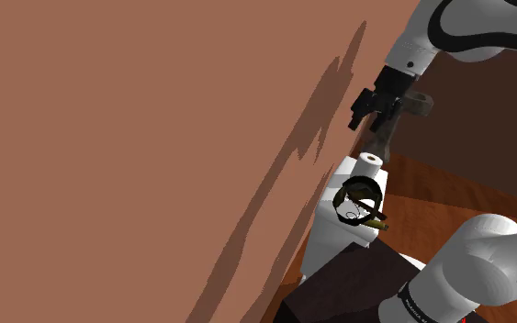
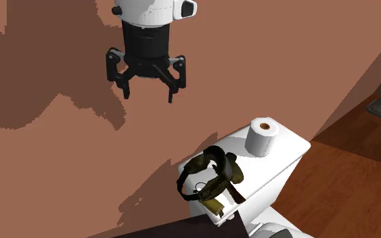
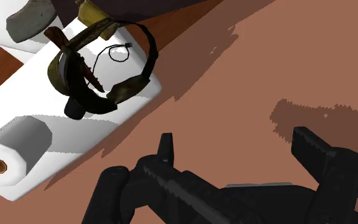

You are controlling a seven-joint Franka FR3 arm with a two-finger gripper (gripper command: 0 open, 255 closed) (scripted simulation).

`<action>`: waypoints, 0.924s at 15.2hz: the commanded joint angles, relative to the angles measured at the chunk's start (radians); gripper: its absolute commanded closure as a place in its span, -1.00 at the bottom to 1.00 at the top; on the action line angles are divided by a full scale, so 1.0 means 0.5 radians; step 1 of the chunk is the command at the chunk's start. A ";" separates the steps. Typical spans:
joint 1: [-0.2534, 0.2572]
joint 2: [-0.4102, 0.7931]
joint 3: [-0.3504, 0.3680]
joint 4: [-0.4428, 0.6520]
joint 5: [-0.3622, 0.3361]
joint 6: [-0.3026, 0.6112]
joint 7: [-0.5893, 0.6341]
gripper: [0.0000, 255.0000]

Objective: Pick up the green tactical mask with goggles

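Hovering, one gripper (image 2: 148,93), fingers spread and empty, well apart from one white cistern (image 2: 285,154) bearing one olive-and-black mask (image 2: 212,177) and one paper roll (image 2: 263,136).

Cut-off letters "FRA" on the white arm (image 1: 482,31)

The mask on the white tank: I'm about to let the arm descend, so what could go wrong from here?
1. The mask lies near the end of the white tank; a nudge from the open gripper could push it off.
2. It is mostly thin loops, so the fingers might close on a strap alone and it could slip.
3. The paper roll stands close by and could be knocked over.
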 commanded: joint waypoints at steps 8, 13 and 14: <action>-0.014 -0.011 -0.060 -0.364 -0.331 0.231 -0.374 -1.00; -0.060 0.039 -0.127 -0.587 -0.609 0.455 -0.621 -1.00; -0.073 0.056 -0.142 -0.626 -0.670 0.507 -0.667 -1.00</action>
